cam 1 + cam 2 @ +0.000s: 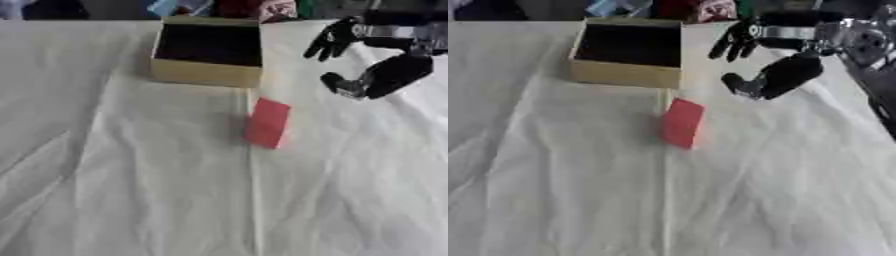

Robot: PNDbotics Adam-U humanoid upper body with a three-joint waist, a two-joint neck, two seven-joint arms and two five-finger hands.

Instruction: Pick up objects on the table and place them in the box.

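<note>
A wrinkled white cloth (131, 190) is covering the table. The box (208, 74) is sitting to the left of the right hand (372, 70), its interior showing dark. The hand is hanging open above the cloth, fingers relaxed, holding nothing. The red card (268, 123) is lying below-left of the hand, apart from it.

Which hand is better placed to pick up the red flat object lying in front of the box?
The right hand: it hangs open near the box, just above-right of the red flat object. No left hand is in view.
</note>
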